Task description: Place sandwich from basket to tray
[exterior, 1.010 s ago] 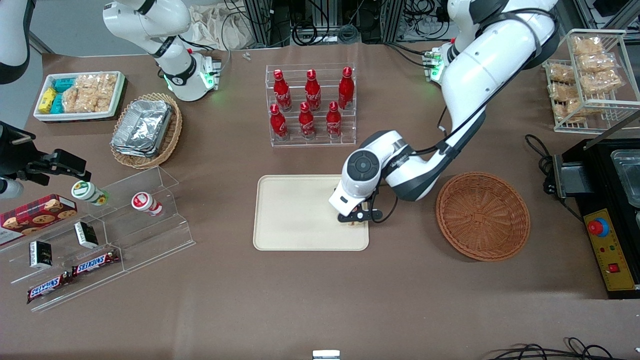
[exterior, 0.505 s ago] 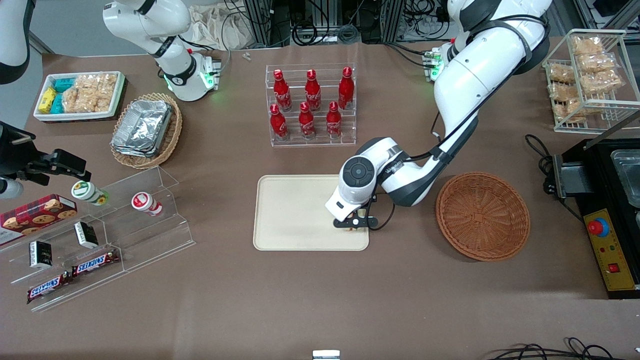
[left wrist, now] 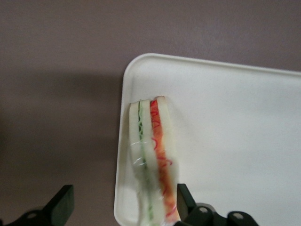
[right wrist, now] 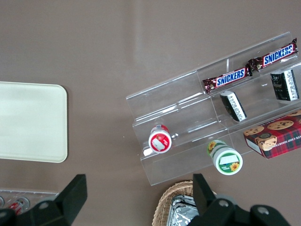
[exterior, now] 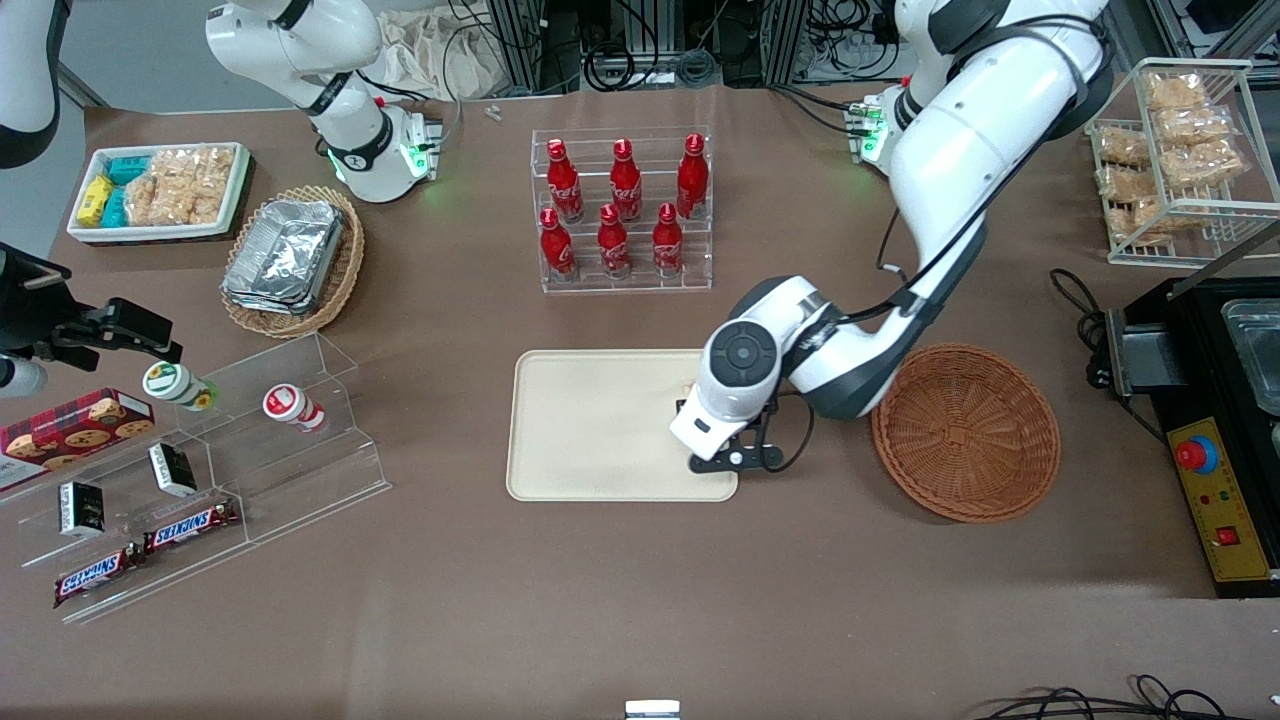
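Cream-coloured tray sits mid-table, and the sandwich is lying on it right by a rounded corner, the one nearest the front camera on the working arm's end. In the wrist view you can see it resting on its side just inside the low rim, with the green filling stripe next to the rim and the orange-red stripe toward the middle of the tray.

The gripper hangs over that same corner, at roughly 4 o'clock from the tray's centre in the front view. Its fingers are spread wide: one sits just beside the sandwich on the orange-red side, the other is well out over the brown table, so nothing is being pinched. From the front the sandwich itself is hidden under the wrist.

The reddish wicker basket is at 3 o'clock from the tray, near it but not touching, with nothing in it. A clear rack of red bottles stands at 12 o'clock from the tray, farther from the front camera.
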Robot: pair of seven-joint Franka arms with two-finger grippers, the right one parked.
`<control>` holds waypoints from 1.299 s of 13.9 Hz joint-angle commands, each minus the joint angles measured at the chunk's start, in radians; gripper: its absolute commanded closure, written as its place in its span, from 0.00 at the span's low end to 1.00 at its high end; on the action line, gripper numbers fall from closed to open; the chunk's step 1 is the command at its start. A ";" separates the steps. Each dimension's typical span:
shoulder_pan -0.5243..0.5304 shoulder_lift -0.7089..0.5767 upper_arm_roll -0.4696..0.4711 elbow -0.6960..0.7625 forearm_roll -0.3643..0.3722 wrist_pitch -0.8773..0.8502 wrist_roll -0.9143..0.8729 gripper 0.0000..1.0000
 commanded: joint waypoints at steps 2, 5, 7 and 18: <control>0.055 -0.098 0.000 0.084 -0.110 -0.141 0.018 0.00; 0.109 -0.236 0.002 0.078 -0.117 -0.287 0.053 0.00; 0.196 -0.311 0.002 0.077 -0.169 -0.379 0.188 0.00; 0.168 -0.862 0.469 -0.472 -0.406 -0.217 0.767 0.00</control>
